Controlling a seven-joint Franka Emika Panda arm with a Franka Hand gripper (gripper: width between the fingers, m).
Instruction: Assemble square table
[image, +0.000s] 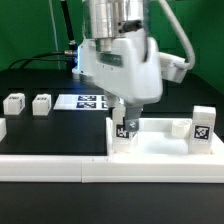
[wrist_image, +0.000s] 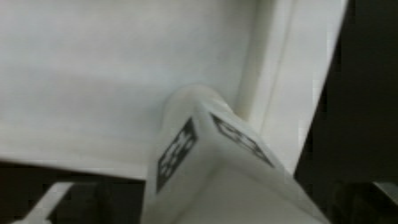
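leg (image: 125, 131), blocky and white, stands upright at the slab (image: 160, 150) corner in the exterior view, likely over its hole; the gripper (image: 126, 116) straddles it, jaws spread, pinching nothing. spare legs (image: 203, 124) wait apart. wrist view: smooth matte plastic slab (wrist_image: 125, 80), the leg (wrist_image: 210, 160) showing one sharp edge between two tagged faces.

Black tabletop (image: 40, 125), white square slab (image: 160, 146), white blocky legs (image: 41, 103) bearing black-and-white square tags, white marker board (image: 90, 100) printed with blue-and-white tags, plain white border rail (image: 50, 170), silver and white robot arm (image: 120, 60)
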